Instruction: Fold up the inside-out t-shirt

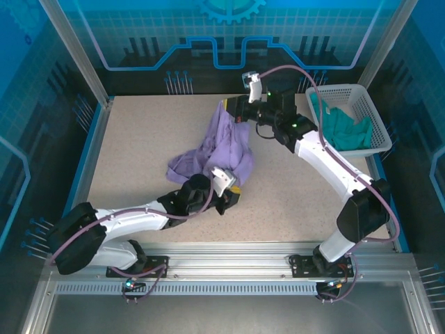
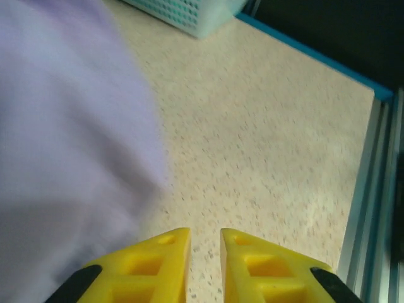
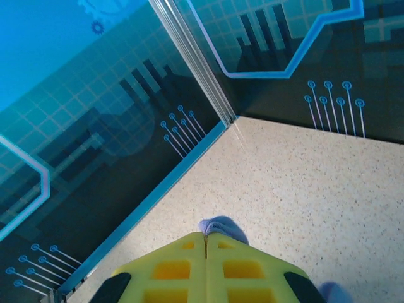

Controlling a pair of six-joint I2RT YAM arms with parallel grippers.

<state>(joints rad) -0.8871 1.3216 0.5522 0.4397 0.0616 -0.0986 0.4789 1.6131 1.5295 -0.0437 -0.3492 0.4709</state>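
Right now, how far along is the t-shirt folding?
Nothing looks folded yet: the t-shirt is a crumpled heap. In hand: the right gripper has its jaws shut on the far edge, held up; the left gripper, jaws slightly apart, holds nothing beside the cloth. Left: spreading flat and every fold.

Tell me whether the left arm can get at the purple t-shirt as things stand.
Probably yes. The left pincer, slightly open, sits right beside the t-shirt with nothing between; the right pincer, shut on the far end, is clear of that path.
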